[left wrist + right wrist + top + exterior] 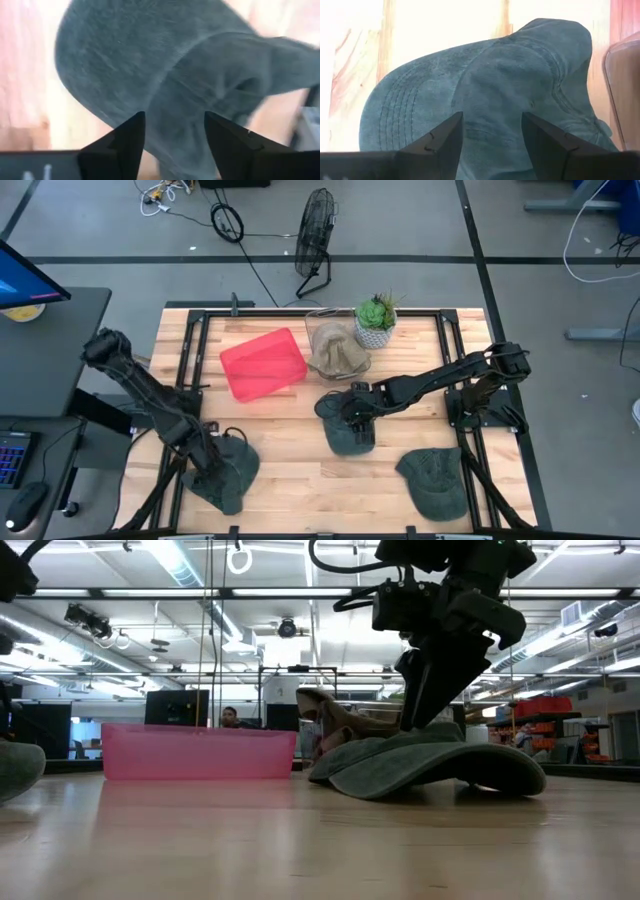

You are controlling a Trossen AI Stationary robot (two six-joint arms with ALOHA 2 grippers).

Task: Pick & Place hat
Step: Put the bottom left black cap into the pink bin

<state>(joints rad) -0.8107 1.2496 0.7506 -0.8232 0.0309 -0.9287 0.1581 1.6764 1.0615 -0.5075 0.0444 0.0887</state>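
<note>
On the left, the left gripper (172,132) is low over a dark grey hat (228,472) at the near left part of the table (300,480). In the left wrist view its two fingers (127,137) stand apart, with the grey cloth (165,75) showing between them; whether the tips touch the cloth I cannot tell. In the high view the arm covers part of this hat, and in the low view only its edge (18,768) is seen, cut off at the left border.

Farther right, a pink bin (262,363) stands on the far side of the table, and just beside it lies a tan hat (338,351), with a small potted plant (376,321) next to it.

In the middle, the right gripper (490,135) is above a second dark hat (349,427). The right wrist view shows its fingers (445,140) apart over the crown (485,80), with nothing clamped. The low view shows the gripper (432,680) coming down onto the hat (430,765), but the fingertips are hidden behind the crown, so contact is not clear. The stitched brim is seen in both the right wrist view and the low view.

At the near right lies a third dark hat (435,480), which is seen only in the high view.
</note>
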